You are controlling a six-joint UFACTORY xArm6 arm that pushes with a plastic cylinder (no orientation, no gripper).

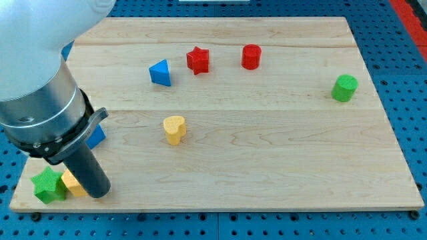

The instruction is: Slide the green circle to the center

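My tip (97, 194) rests on the wooden board (267, 173) at the view's bottom left; it is a plain rod end with nothing to open or close, and it holds nothing. Just beside it to the view's left lie a yellow block (72, 185), partly hidden behind the rod so its shape cannot be made out, and a green star (48, 185). Above them a blue block (97, 136) peeks out from behind the arm, mostly covered.

Counted, eight blocks show: two green, two yellow, two blue, two red. Toward the middle sits a yellow heart (174, 129); near the view's top are a blue triangle (160, 73), a red star (197, 59) and a red cylinder (251, 57).

The green circle (345, 87) is a short upright cylinder, bright green, standing alone near the board's right edge, well apart from my tip and every other block.
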